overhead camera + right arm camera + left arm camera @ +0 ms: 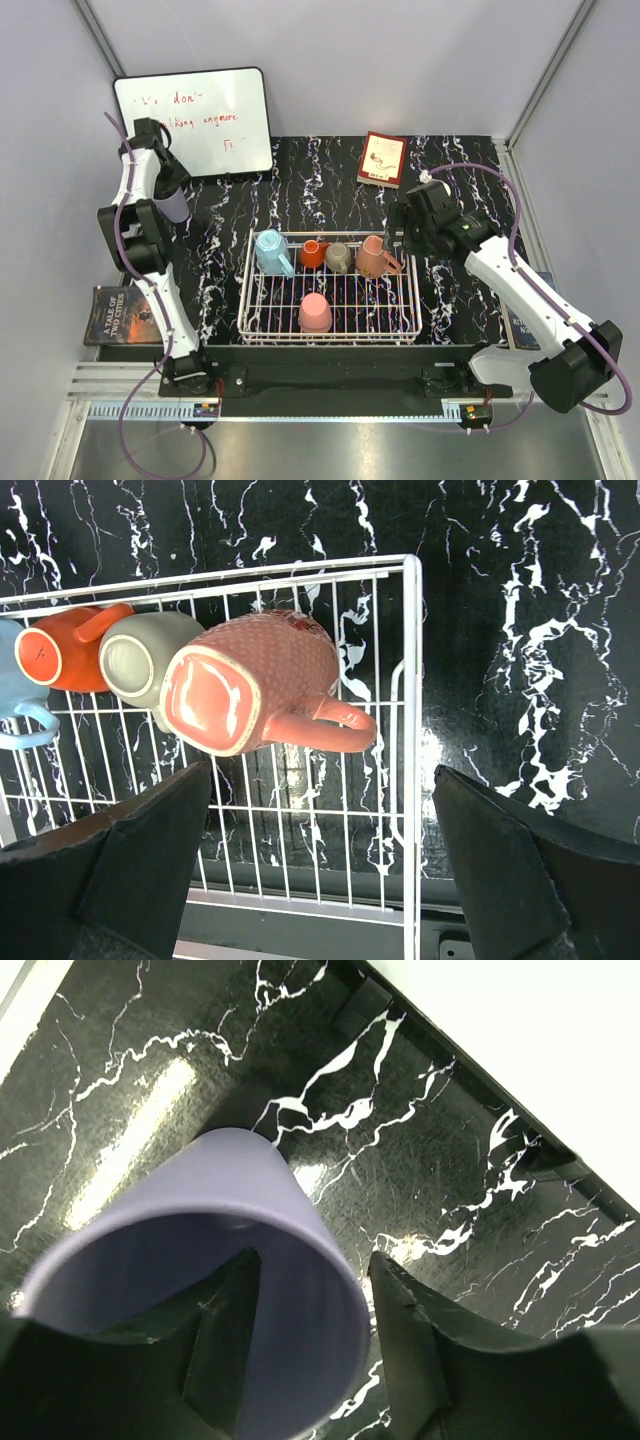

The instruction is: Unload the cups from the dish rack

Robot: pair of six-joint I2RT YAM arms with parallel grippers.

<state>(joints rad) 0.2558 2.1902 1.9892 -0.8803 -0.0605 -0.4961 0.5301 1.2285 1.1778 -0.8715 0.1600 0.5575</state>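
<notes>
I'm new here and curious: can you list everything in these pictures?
Table: one, black with white veins, under everything.
Dish rack: one, white wire, table centre.
Handled mugs: four, light blue, orange-red, grey-olive, salmon-pink, along the rack's far side.
Pink tumbler: one, rack's near side.
Lavender tumbler: one, at the table's far left, outside the rack.
Whiteboard: one, white, red writing, far left.
Books: three, red book at the far edge, dark book left of the table, dark book at the table's right edge.
Arms: two, white and black, left arm, right arm.
Left tool: black, fingers astride the lavender tumbler's wall.
Right tool: black, open above the salmon-pink mug.
</notes>
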